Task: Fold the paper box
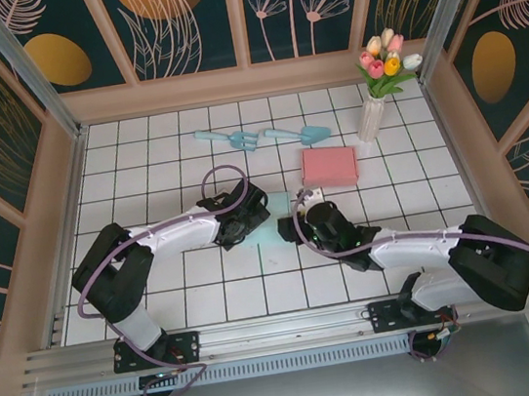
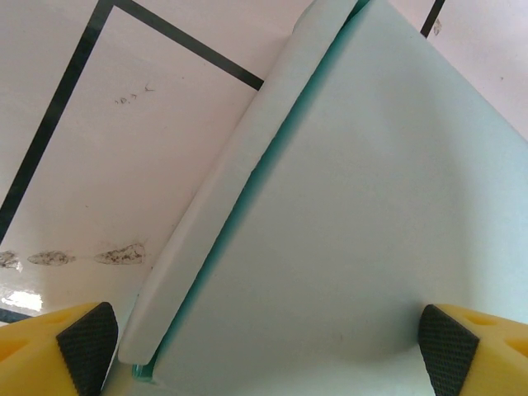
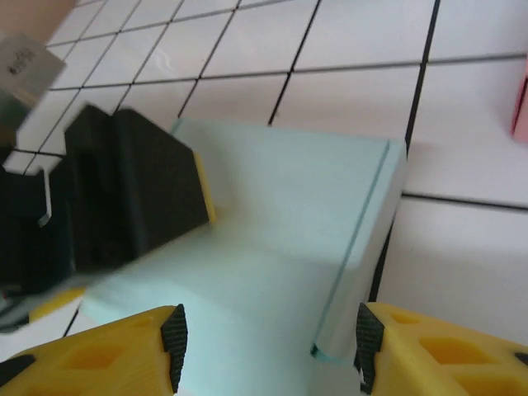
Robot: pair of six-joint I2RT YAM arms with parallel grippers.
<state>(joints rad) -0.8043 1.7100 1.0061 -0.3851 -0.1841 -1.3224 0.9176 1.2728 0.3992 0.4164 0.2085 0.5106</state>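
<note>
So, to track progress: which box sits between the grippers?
The pale green box, its lid shut; the pink box lies apart, near the vase.

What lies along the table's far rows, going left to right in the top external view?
Light blue hand fork → light blue trowel → white vase of tulips.

L gripper (image 1: 251, 221) & R gripper (image 1: 298, 225) flank pale mint box (image 1: 275, 226) mid-table, pink box (image 1: 329, 166) just behind.
</note>
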